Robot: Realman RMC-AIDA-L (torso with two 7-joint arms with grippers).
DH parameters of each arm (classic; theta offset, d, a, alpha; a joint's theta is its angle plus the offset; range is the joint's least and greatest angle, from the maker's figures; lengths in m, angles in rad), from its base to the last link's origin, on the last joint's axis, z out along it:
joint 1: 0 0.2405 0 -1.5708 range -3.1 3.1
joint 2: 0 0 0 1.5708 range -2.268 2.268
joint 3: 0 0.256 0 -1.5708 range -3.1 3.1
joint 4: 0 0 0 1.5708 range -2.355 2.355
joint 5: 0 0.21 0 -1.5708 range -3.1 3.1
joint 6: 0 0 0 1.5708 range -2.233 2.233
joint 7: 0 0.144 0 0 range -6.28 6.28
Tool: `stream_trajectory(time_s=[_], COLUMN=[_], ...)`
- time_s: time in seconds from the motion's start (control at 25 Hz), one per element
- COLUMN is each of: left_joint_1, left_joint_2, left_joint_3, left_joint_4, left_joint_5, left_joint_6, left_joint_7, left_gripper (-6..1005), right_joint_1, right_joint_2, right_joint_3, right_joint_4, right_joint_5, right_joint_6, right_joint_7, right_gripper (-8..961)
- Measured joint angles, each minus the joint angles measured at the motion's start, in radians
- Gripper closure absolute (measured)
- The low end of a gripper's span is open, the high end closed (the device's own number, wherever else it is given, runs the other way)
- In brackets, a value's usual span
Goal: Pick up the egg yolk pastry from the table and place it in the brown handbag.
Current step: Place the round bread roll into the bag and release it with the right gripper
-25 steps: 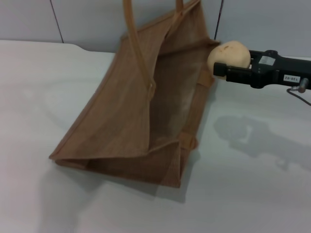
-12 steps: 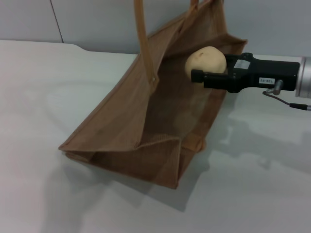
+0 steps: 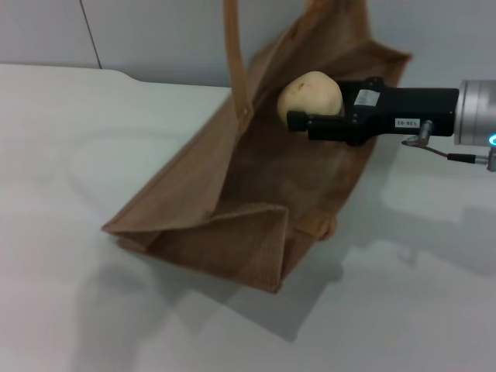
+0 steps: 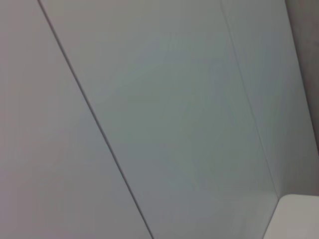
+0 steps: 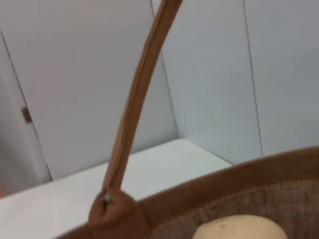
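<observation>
The brown handbag point(image 3: 232, 209) stands open on the white table point(image 3: 70, 147), its tan handle point(image 3: 236, 54) rising at its far side. My right gripper point(image 3: 298, 116) reaches in from the right over the bag's open mouth and is shut on the egg yolk pastry point(image 3: 311, 96), a pale tan ball held above the bag's inside. In the right wrist view the pastry's top point(image 5: 241, 229) shows beside the bag's rim point(image 5: 234, 174) and handle point(image 5: 139, 94). My left gripper is out of view.
A grey panelled wall point(image 3: 155, 31) stands behind the table. The left wrist view shows only wall panels point(image 4: 149, 99) and a table corner point(image 4: 299, 219).
My right gripper has carried the pastry leftward, from beside the bag's far right edge to over its open mouth. The bag has shifted slightly to the right.
</observation>
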Motion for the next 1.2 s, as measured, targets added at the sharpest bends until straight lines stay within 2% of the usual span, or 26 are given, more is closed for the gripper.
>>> stream_trajectory(time_s=[0.48,0.8,1.0,1.2], left_joint_1=[0.005,0.012,0.030,0.066], left_joint_2=[-0.001,-0.001,0.001,0.002], left_joint_3=[0.012,0.004,0.003,0.000], left_joint_4=[0.032,0.029,0.027,0.020], left_joint_5=[-0.025,-0.018,-0.015,0.020], left_joint_6=[0.000,0.001,0.017,0.047], left_joint_7=[-0.006,-0.006,-0.007,-0.008], left_gripper=[888,888,889,888], right_joint_1=[0.019,0.019,0.015,-0.022], right_joint_2=[0.001,0.002,0.001,-0.007], right_joint_3=[-0.009,-0.011,-0.014,-0.012], right_joint_4=[0.028,0.032,0.031,-0.009], right_joint_5=[0.006,0.007,0.007,0.007], right_joint_6=[0.164,0.172,0.166,0.102], right_joint_7=[-0.057,-0.054,-0.049,-0.004], right_gripper=[309,271,77,77])
